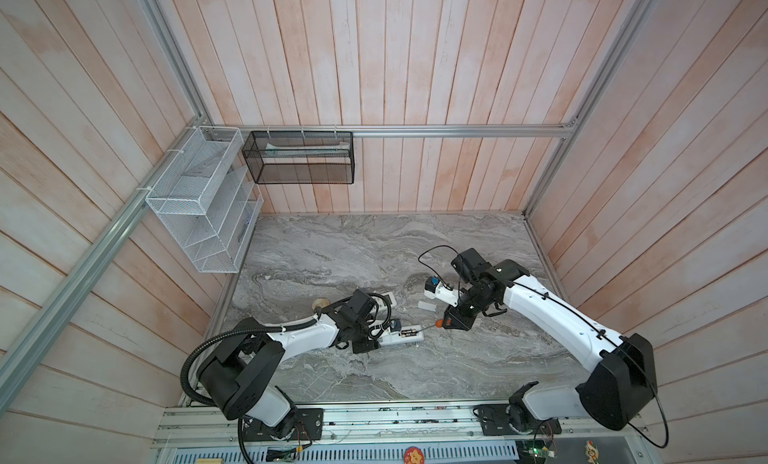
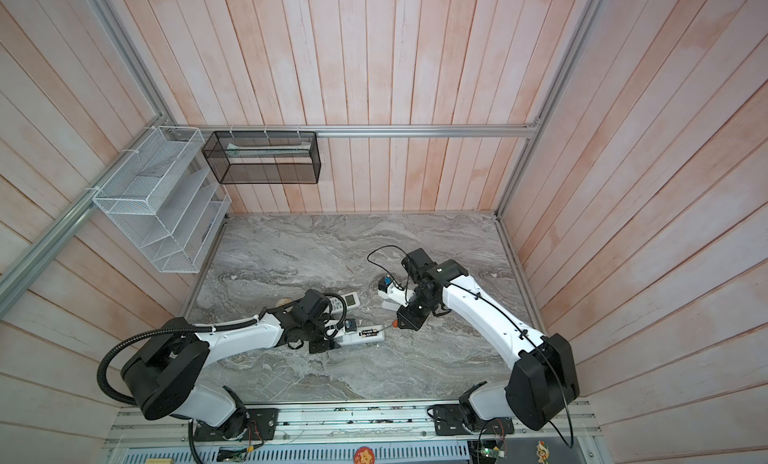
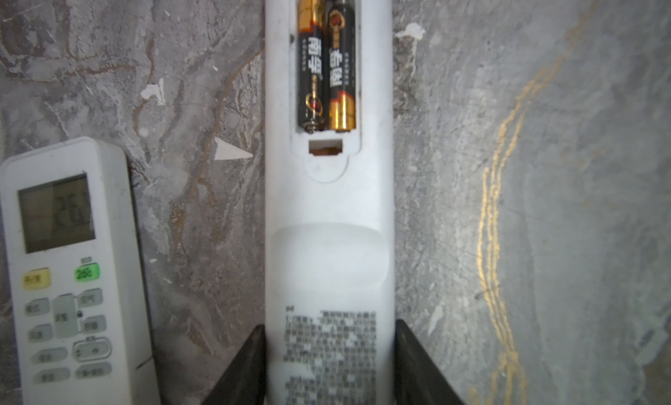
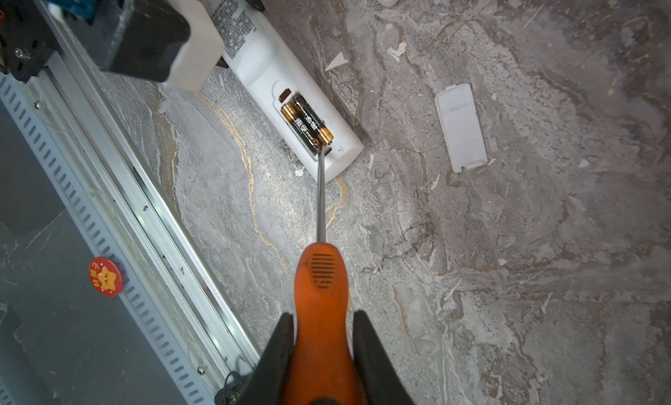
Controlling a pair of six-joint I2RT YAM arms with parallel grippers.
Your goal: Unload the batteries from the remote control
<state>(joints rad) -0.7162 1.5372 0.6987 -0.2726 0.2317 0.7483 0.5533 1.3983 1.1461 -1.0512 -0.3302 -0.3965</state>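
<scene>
- Two batteries [image 3: 326, 62] lie side by side in the open bay of the remote [image 3: 328, 239].
- Your left gripper [image 3: 328, 334] clamps the remote's sides; your right gripper [image 4: 323, 316] pinches the screwdriver [image 4: 320, 276], tip at the bay's end edge.
- Bare table [image 4: 472, 276] separates remote and cover [image 4: 461, 127].

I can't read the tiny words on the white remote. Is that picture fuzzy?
Left wrist view: yes, print on the remote is blurred near the fingers, though the batteries look clearer. Right wrist view: sharp, the screwdriver crisp. Both top views: remote too small to read.
</scene>
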